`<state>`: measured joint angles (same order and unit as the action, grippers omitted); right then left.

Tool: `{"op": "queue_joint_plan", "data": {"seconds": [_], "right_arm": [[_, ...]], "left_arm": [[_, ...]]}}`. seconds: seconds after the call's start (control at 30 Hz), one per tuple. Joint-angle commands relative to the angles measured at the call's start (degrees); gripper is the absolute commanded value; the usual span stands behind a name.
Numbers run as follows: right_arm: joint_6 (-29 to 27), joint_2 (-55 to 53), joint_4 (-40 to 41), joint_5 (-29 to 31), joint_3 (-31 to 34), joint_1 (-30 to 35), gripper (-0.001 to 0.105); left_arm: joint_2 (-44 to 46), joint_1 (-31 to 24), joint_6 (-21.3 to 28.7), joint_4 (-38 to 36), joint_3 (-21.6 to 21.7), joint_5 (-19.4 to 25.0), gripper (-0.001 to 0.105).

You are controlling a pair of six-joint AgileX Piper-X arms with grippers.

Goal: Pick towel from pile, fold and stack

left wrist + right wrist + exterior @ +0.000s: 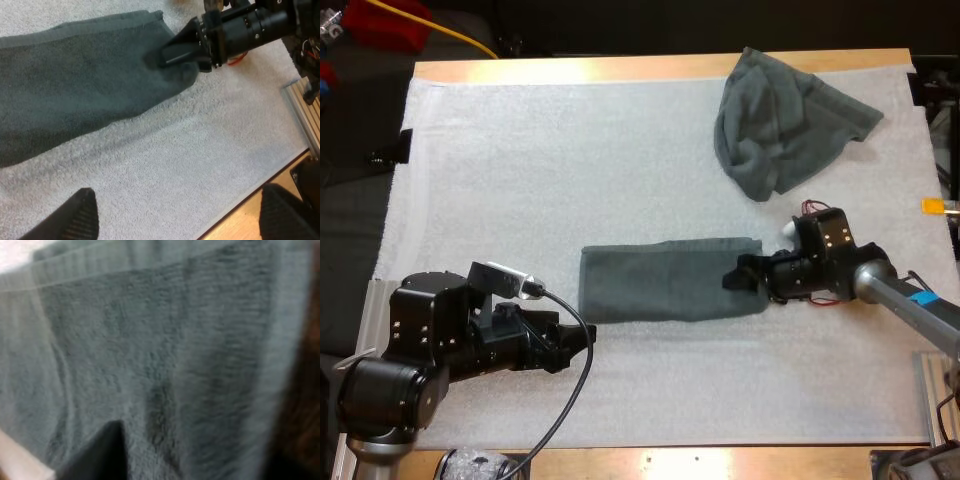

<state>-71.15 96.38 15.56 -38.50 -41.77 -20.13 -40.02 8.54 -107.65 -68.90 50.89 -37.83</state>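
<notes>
A dark grey-green towel (665,280) lies folded into a long strip across the middle of the white mat (570,150). My right gripper (745,275) is at its right end, shut on the cloth there; the left wrist view shows that gripper (170,55) pinching the towel (75,85) at its end. Close under the right wrist camera the towel (160,350) spreads wide, with one black finger (95,455) against it. My left gripper (582,338) hovers high above the strip's near left corner, open, its fingers (70,220) apart over bare mat. A crumpled towel (780,125) sits at the back right.
An aluminium rail (935,390) runs along the table's right edge, close in front of my right arm. The wooden table edge (720,462) lies just in front of the mat. Bare mat stretches across the left and back left.
</notes>
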Motion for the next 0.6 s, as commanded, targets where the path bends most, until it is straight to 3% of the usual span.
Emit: {"op": "queue_joint_plan", "data": {"seconds": [0.0,0.17,0.37,0.57], "right_arm": [[0.60,1.14,1.37,-0.10,0.68,-0.73,0.029],[1.10,-0.88,2.69,0.33,0.68,-0.73,0.001],[1.08,-7.46,6.13,6.31,0.68,-0.73,0.001],[-1.77,-14.53,15.40,16.00,0.68,-0.73,0.001]], "left_arm": [[0.13,-0.08,0.17,-0.10,0.32,-0.54,0.065],[0.13,0.05,-0.03,-0.10,0.32,-0.54,0.065],[-0.21,2.97,-0.08,-0.10,0.32,-0.44,0.065],[-0.20,4.28,-0.08,-0.10,0.32,-0.16,0.065]]}}
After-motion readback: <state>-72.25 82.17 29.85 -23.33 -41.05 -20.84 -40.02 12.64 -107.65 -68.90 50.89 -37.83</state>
